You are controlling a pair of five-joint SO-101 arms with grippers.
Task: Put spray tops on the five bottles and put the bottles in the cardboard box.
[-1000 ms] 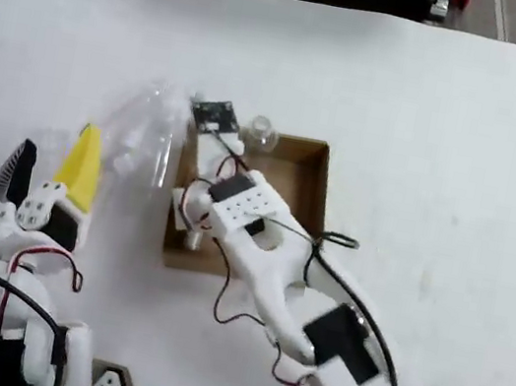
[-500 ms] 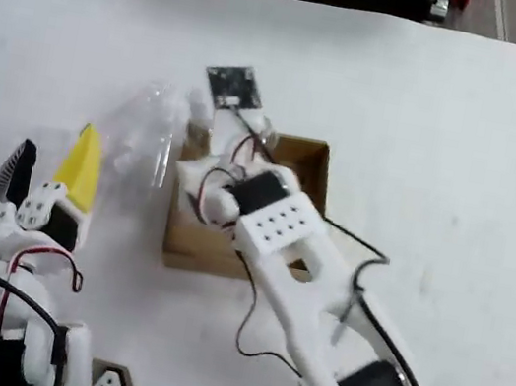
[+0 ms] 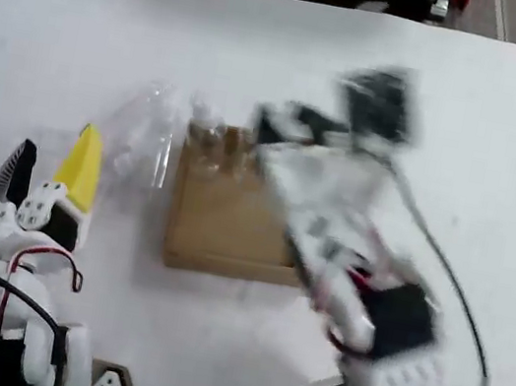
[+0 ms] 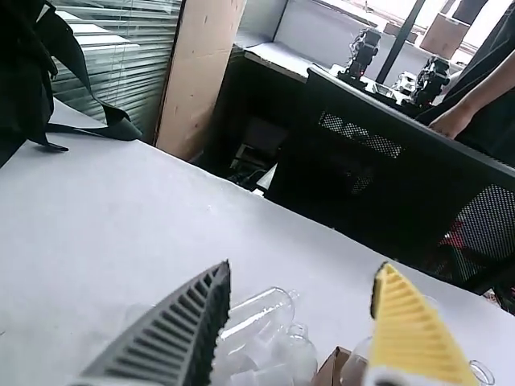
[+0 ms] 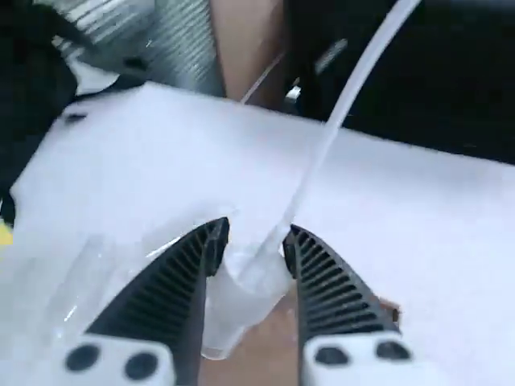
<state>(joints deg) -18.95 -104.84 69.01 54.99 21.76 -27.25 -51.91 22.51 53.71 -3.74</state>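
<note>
white table [image 3: 459, 188] seen from above, two white robot arms entering from the near edge. right arm [image 3: 332, 226] blurred, stretched from near right across to the far side of the cardboard box [image 3: 221, 232]. left arm [image 3: 7, 309] parked at near left.

likely step: carrying a spray top to an open bottle. to do it well: point the long tube straight down, line its tip up over a bottle neck before lowering, feed the tube in first, then press the cap home. go slowly near the box's far wall; light, clear plastic likely to tip or roll at a nudge.

cardboard box at the table's centre, open on top, brown floor mostly bare. corner bottles [image 3: 213, 137], clear, at its far left corner; inside or just against the wall, hard to tell; number and caps hard to tell too. loose bottles [image 3: 144, 133], also clear, lying on the table just left of the box.

left gripper [image 3: 58, 138], near of the loose bottles, one yellow finger and one dark finger spread wide, holding nothing.

right gripper [image 5: 256, 233] narrow, pinched on the spray top [image 5: 245, 277], a pale translucent piece, with the thin white tube [image 5: 346, 104] sticking out beyond the fingers; brown cardboard just under it.
</note>
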